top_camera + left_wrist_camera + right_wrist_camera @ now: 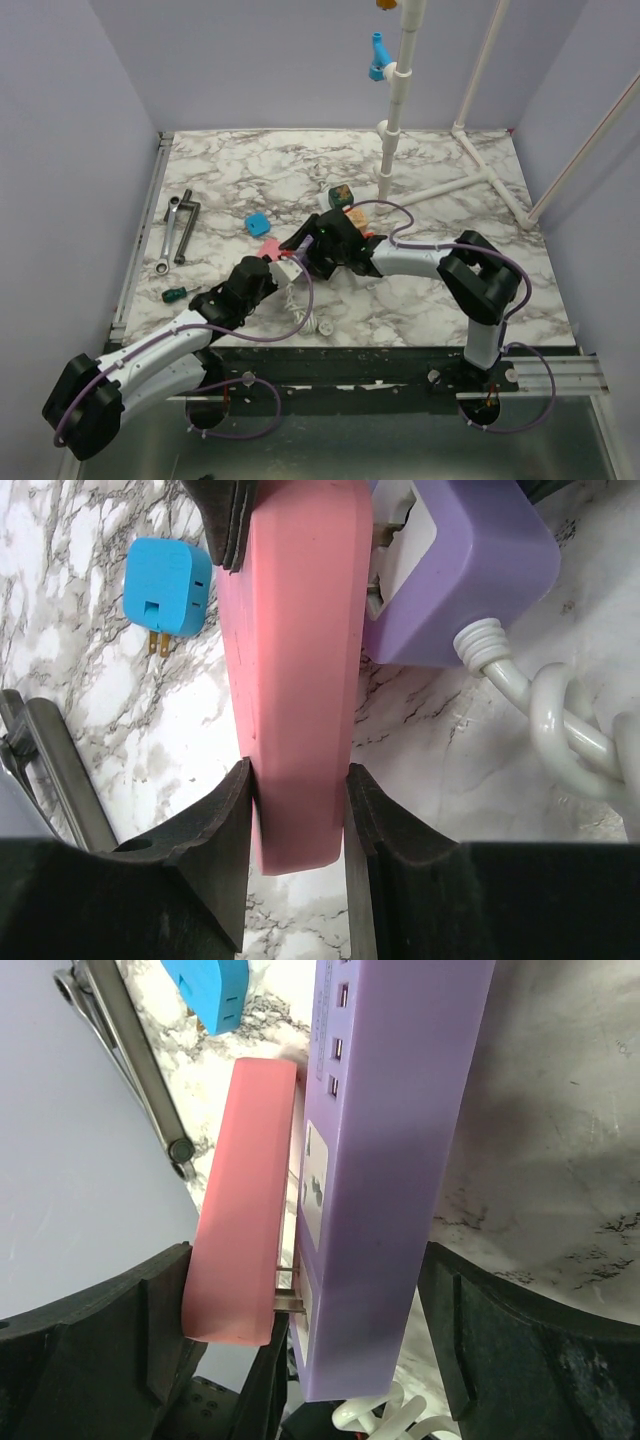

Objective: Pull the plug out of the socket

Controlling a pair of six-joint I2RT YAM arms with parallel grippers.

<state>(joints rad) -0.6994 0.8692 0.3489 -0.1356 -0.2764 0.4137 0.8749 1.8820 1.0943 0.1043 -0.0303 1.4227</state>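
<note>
We see a marble-patterned tabletop [430, 310] enclosed by plain lilac walls [270, 60], a white pipe frame [398, 100] at its rear.

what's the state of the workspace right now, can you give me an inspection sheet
surface: marble-pattern table
job's things: pink plug partly out of purple power strip, prongs showing
clutter: blue adapter, two wrenches, green-handled screwdriver
grippers: left gripper shut on pink plug; right gripper open around purple power strip
cables: white cord looped beside the strip
surroundings: white pipe frame, lilac walls
</note>
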